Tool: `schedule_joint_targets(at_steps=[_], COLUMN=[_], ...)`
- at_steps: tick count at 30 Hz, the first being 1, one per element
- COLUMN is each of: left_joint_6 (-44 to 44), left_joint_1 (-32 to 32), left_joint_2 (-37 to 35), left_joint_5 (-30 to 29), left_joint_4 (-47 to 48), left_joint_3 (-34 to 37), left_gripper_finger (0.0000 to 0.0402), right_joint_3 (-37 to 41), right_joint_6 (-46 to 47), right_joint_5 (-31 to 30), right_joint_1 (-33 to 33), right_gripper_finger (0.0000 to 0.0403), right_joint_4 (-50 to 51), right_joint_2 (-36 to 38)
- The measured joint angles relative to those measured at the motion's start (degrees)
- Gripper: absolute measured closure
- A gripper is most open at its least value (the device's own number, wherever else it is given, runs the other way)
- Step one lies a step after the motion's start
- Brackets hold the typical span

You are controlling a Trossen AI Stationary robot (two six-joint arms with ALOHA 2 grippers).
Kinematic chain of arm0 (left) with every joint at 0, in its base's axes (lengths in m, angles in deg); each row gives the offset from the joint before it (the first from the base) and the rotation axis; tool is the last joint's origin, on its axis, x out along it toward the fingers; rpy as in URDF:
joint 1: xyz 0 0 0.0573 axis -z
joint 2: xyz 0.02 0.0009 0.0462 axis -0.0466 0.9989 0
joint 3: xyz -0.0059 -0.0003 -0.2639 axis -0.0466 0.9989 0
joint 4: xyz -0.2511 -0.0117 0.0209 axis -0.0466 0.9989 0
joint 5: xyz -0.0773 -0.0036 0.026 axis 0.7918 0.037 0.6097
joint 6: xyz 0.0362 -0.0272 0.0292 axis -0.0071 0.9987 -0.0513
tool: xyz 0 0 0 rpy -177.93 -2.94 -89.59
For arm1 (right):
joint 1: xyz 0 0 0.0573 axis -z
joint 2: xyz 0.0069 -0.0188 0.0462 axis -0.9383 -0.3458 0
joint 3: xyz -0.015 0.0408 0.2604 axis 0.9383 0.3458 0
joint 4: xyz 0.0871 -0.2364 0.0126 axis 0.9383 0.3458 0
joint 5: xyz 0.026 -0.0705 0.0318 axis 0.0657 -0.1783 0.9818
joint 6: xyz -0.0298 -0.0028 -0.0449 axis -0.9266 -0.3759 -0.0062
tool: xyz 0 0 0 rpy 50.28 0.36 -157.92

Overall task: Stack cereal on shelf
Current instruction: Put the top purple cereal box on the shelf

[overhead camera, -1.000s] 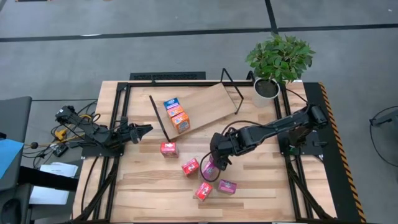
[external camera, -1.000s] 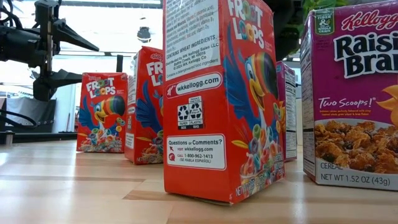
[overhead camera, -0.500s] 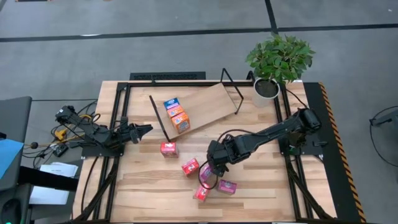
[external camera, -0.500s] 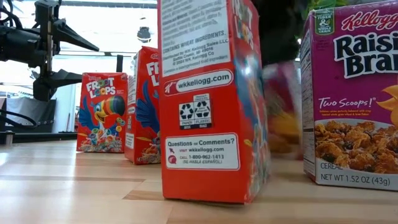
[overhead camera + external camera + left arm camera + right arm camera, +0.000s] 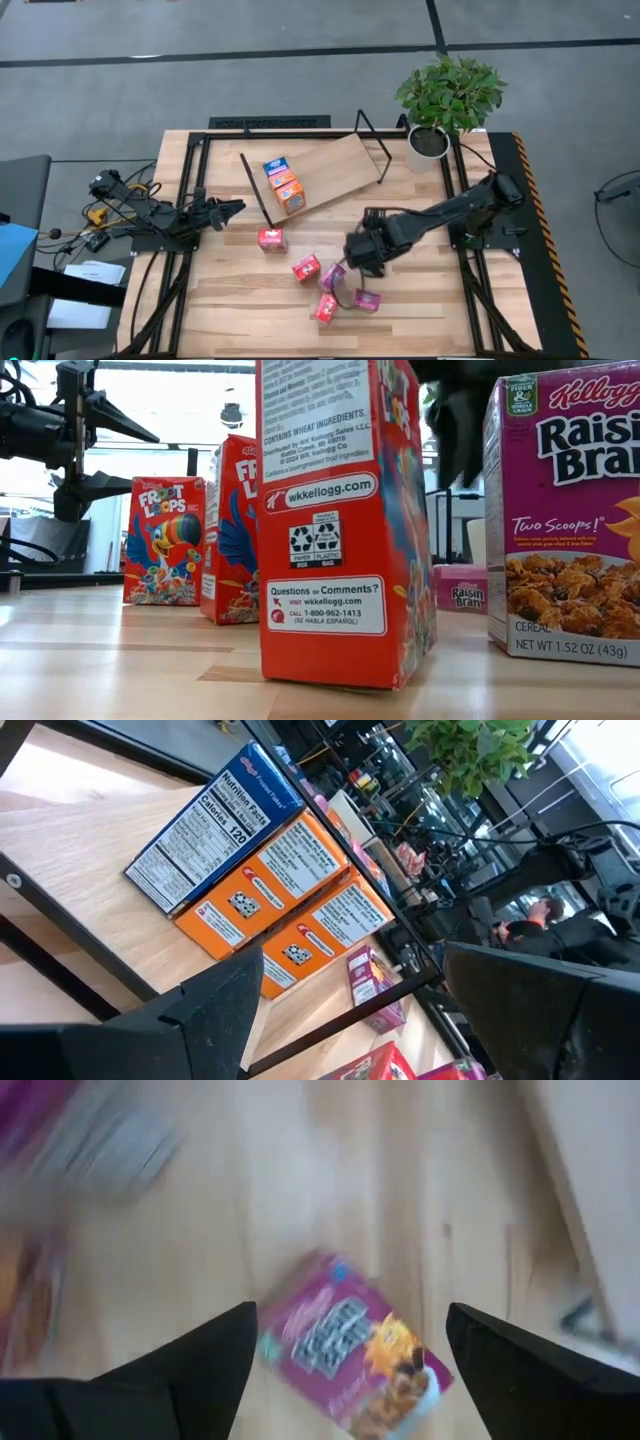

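Note:
The shelf (image 5: 335, 165) is a tilted plywood board at the table's far middle. One blue (image 5: 275, 166) and two orange cereal boxes (image 5: 288, 188) lie on its left part. On the table stand three red boxes (image 5: 271, 238) (image 5: 306, 268) (image 5: 326, 307) and a pink one (image 5: 366, 299). Another pink box (image 5: 350, 1345) lies flat on its side; it also shows in the low view (image 5: 460, 588). My right gripper (image 5: 350, 1312) hangs open above it, pointing steeply down, one finger on either side and clear of it. My left gripper (image 5: 232, 210) waits open at the left, level, facing the shelf.
A potted plant (image 5: 447, 100) stands at the far right corner. Black rod frames (image 5: 262, 195) rise at both ends of the shelf. Black rails (image 5: 190, 200) run along the table's left and right sides. Cables and a box (image 5: 100, 205) lie off the left edge.
My right gripper dipped toward the near left among the boxes, then drew back toward the right while rolling about its own line. The pink box beneath it, upright a second ago, has tipped over and lies flat. The nearest red box has turned about a little.

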Motion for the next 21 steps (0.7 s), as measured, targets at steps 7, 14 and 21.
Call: schedule_joint_targets(at_steps=[7, 14, 21], left_joint_6=[-0.43, -0.44, -0.25], left_joint_1=[0.00, -0.02, -0.01], left_joint_2=[0.26, 1.30, 1.97], left_joint_5=[0.19, 0.46, 0.15], left_joint_4=[0.00, -0.02, -0.04], left_joint_3=[0.00, 0.00, 0.02], left_gripper_finger=[0.0101, 0.0101, 0.0101], right_joint_3=[5.49, 24.39, 33.61], right_joint_6=[-10.80, -8.43, 0.29], right_joint_5=[-0.51, -3.04, -4.58], right_joint_1=[-1.52, -3.91, -4.54], right_gripper_finger=[0.0077, 0.0089, 0.0101], right_joint_4=[-0.54, -18.25, -23.16], right_joint_2=[9.55, 20.21, 20.10])
